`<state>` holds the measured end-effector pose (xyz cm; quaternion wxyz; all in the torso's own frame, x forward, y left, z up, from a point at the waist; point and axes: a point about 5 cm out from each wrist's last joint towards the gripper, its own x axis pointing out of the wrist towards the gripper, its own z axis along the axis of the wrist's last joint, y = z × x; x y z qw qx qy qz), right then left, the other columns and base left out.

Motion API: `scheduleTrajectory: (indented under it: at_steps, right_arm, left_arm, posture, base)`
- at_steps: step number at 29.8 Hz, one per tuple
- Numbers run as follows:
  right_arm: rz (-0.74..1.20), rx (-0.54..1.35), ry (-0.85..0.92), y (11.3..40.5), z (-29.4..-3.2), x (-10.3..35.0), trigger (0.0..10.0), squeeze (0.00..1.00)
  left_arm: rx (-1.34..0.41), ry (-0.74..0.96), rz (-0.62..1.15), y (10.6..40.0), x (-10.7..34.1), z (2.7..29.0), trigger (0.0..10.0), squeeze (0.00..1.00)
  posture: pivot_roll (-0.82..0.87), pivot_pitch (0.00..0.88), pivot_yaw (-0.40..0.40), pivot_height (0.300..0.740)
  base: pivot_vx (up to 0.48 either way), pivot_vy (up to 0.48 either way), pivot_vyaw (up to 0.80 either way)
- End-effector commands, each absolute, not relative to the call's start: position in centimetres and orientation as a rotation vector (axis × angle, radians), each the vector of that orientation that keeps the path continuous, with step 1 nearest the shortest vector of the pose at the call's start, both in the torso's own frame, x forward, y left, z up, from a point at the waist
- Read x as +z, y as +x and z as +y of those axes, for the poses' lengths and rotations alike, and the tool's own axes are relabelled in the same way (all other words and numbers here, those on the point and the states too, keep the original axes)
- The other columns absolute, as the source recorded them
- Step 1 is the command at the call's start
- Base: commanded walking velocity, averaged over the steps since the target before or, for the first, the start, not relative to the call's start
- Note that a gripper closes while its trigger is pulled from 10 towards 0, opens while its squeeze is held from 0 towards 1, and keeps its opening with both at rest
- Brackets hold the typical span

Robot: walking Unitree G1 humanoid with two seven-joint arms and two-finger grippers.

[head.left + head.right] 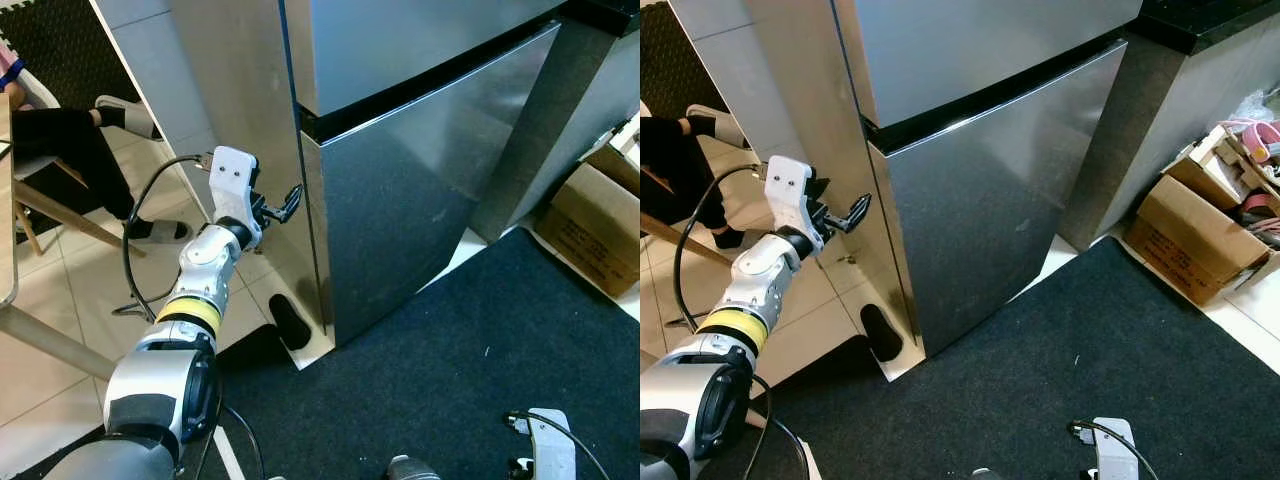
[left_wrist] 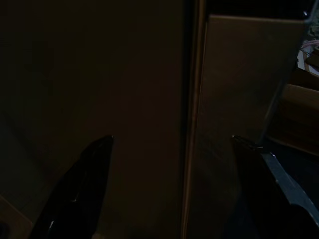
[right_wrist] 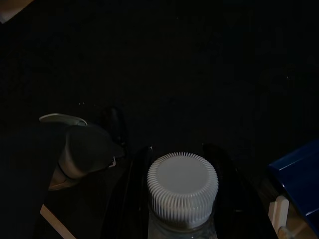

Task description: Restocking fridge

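While the right gripper (image 3: 182, 199) is hanging low over the dark carpet (image 1: 480, 340), its fingers are closing around a bottle with a white ribbed cap (image 3: 182, 185). Farther ahead, the left gripper (image 1: 283, 208) is reaching with fingers spread apart, holding nothing, beside the closed silver fridge (image 1: 420, 190), near its door edge.

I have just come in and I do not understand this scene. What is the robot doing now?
The robot stands before a steel fridge whose doors are closed. Its left gripper is raised, fingers open, at the left front edge of the lower door, apparently about to pull it open. The right gripper, held low, is shut on a bottle with a white ribbed cap, probably waiting to go inside. A person's legs are on the left.
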<state>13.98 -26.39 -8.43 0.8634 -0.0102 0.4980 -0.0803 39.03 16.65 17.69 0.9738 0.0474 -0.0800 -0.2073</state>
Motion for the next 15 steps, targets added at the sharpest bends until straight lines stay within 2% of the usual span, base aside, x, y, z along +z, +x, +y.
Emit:
scheduleTrajectory:
  at_steps: [1, 3, 7, 10, 15]
  right_arm:
    - [1.05, -0.177, -0.036, 13.2, -27.1, -8.4, 10.0, 0.0]
    - [1.047, -0.176, -0.04, 13.2, -27.2, -8.4, 10.0, 0.0]
    - [1.031, -0.187, -0.055, 13.1, -28.3, -8.0, 10.0, 0.0]
    - [1.03, -0.188, -0.058, 12.9, -28.5, -7.9, 10.0, 0.0]
    - [0.994, -0.199, -0.057, 13.6, -29.1, -7.4, 10.0, 0.0]
  left_arm:
    - [-0.43, 0.08, -0.172, 39.2, 18.1, 16.1, 10.0, 0.0]
    - [-0.435, 0.068, -0.178, 39.4, 18.3, 15.8, 10.0, 0.0]
    - [-0.6, -0.041, -0.164, 39.5, 18.7, 13.7, 10.0, 0.0]
    - [-0.673, -0.037, -0.139, 39.3, 18.5, 13.1, 10.0, 0.0]
    - [-0.765, 0.069, -0.124, 39.5, 19.5, 12.8, 10.0, 0.0]
  posture:
    - [-0.14, 0.184, 0.046, 0.74]
    - [-0.14, 0.184, 0.046, 0.74]
    - [-0.17, 0.215, 0.044, 0.74]
    - [-0.18, 0.224, 0.044, 0.74]
    - [-0.21, 0.24, 0.047, 0.74]
  base:
    - [0.0, 0.0, 0.0]
    - [0.0, 0.0, 0.0]
    - [0.0, 0.0, 0.0]
    - [0.0, 0.0, 0.0]
    - [0.0, 0.0, 0.0]
